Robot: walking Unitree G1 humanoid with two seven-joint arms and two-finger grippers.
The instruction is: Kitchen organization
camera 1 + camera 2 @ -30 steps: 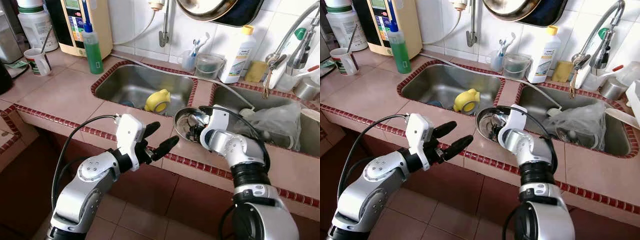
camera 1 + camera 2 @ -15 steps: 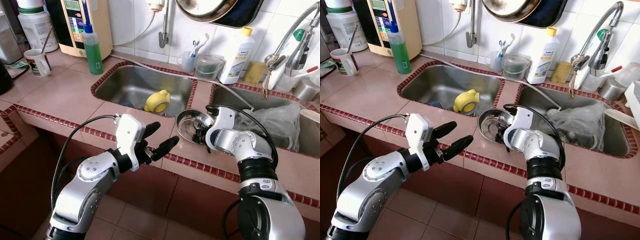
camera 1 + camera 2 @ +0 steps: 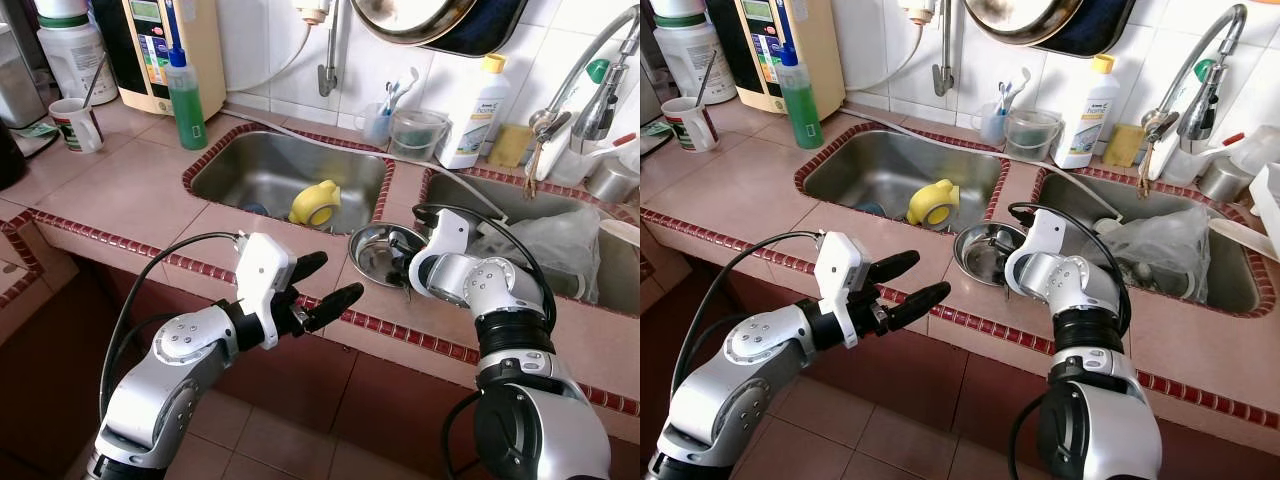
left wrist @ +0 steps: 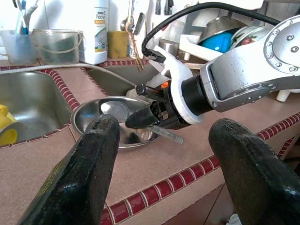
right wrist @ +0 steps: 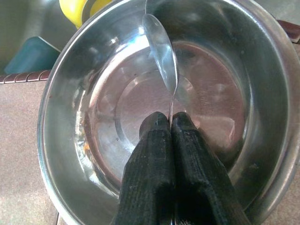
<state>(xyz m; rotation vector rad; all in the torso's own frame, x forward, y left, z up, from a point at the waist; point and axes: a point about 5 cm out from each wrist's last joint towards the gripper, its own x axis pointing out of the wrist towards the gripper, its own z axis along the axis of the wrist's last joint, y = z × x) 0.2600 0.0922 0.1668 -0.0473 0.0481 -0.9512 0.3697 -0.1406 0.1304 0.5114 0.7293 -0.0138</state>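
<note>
A steel bowl (image 3: 378, 252) sits on the tiled counter between the two sinks. My right gripper (image 5: 171, 123) reaches into it, shut on the handle of a metal spoon (image 5: 161, 51) whose scoop rests inside the bowl. In the left wrist view the spoon handle (image 4: 166, 134) sticks out behind the right gripper's fingers (image 4: 143, 117). My left gripper (image 3: 342, 274) hovers open at the counter's front edge, left of the bowl, holding nothing; its fingers (image 4: 89, 173) frame the bowl (image 4: 103, 124).
A yellow object (image 3: 315, 200) lies in the left sink (image 3: 240, 165). A clear plastic bag (image 3: 545, 245) fills the right sink under a faucet (image 3: 590, 80). A green bottle (image 3: 185, 95), a mug (image 3: 75, 122), a white bottle (image 3: 475, 110) and tubs (image 3: 415, 130) line the back.
The bowl stood tilted up a second ago and now lies flatter on the counter. My right wrist has swung to the right. The left gripper has barely moved.
</note>
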